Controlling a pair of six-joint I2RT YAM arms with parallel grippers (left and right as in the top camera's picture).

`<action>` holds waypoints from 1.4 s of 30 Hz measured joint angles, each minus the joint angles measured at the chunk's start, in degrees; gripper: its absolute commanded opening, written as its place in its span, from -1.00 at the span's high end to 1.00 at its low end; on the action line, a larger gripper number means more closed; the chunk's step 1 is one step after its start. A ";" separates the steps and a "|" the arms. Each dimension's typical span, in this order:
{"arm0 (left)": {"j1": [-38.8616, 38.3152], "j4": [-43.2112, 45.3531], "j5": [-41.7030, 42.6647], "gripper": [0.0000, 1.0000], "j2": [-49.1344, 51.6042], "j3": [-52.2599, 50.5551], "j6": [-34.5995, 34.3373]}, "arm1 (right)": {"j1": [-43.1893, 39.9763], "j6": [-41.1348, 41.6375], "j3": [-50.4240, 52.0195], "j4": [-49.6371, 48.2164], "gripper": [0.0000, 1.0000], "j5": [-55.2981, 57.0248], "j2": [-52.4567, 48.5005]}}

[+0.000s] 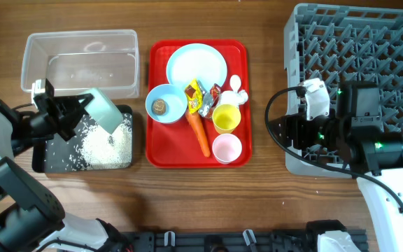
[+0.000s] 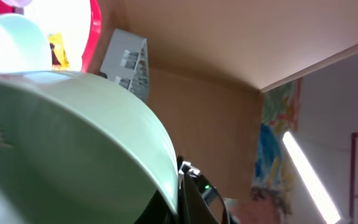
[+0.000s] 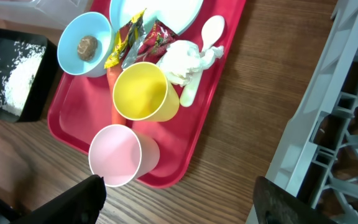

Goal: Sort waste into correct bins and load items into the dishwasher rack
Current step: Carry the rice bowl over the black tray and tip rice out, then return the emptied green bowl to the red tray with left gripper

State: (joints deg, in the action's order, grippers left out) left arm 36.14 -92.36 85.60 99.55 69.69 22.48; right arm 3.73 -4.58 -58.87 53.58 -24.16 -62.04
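**Desk:** Filling the lower left of your left wrist view, is that the tilted bowl?

**Me:** Yes. I'm gripping it with the left gripper, jaws closed all the way down on it. At the left of the overhead frame it's tipping over the upper right part of the black tray, touching the fingers. White rice grains are lying in the tray below its mouth, and the clear tub is sitting just above.

**Desk:** And the right gripper?

**Me:** I'm holding it wide open with nothing in it. It's hanging over bare wood between the red serving tray and the dishwasher rack. In the right wrist view the pale pink cup is standing just up and left of the fingers, not touching them. The yellow cup is sitting above it, against the pink one.
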 measured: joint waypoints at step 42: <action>-56.22 28.57 -65.07 0.92 -15.98 -0.20 -25.66 | 0.00 0.00 0.00 -1.38 -0.59 0.20 -0.02</action>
State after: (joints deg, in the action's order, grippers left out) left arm -20.08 -63.79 20.53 83.57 69.49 -3.18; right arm 3.73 -4.58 -58.87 52.21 -23.97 -62.06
